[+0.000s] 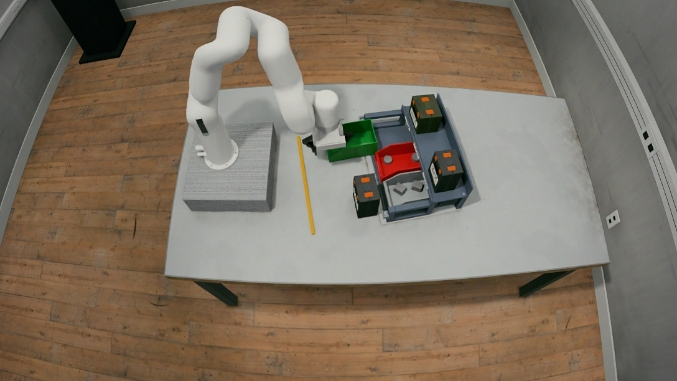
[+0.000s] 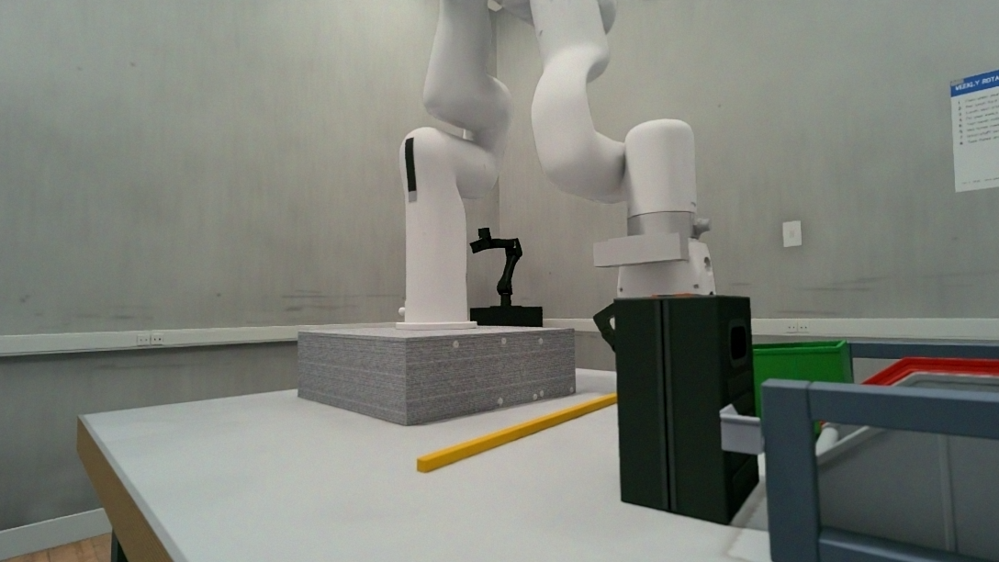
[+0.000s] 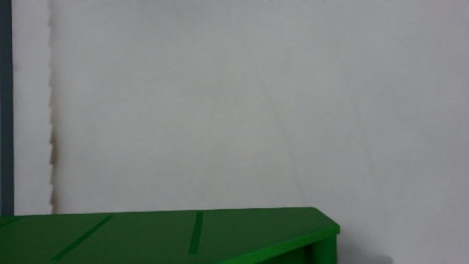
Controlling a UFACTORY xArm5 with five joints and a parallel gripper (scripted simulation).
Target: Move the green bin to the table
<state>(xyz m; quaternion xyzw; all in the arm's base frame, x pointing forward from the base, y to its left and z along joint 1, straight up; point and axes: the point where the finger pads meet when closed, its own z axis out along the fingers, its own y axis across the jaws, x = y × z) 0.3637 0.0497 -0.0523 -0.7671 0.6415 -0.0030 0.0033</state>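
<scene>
The green open bin (image 1: 360,140) (image 2: 800,370) (image 3: 172,236) stands upright on the table (image 1: 520,198) (image 3: 259,108), just left of the blue-grey shelf (image 1: 455,142) (image 2: 789,432). My gripper (image 1: 328,144) is open, with its fingers either side of the bin's left wall; parts of them show from above on both sides of the wrist. The part of the bin's inside that shows is bare green, so I cannot tell where its parts are. A red bin (image 1: 397,160) (image 2: 928,365) with two grey parts and a grey bin (image 1: 406,197) with two parts sit on the shelf.
Two black boxes (image 1: 425,113) (image 1: 445,169) stand on the shelf's upper level. A third black box (image 1: 366,194) (image 2: 680,405) stands on the table at its front left. A yellow bar (image 1: 305,184) (image 2: 513,432) lies between the bin and the grey base block (image 1: 236,180) (image 2: 432,370).
</scene>
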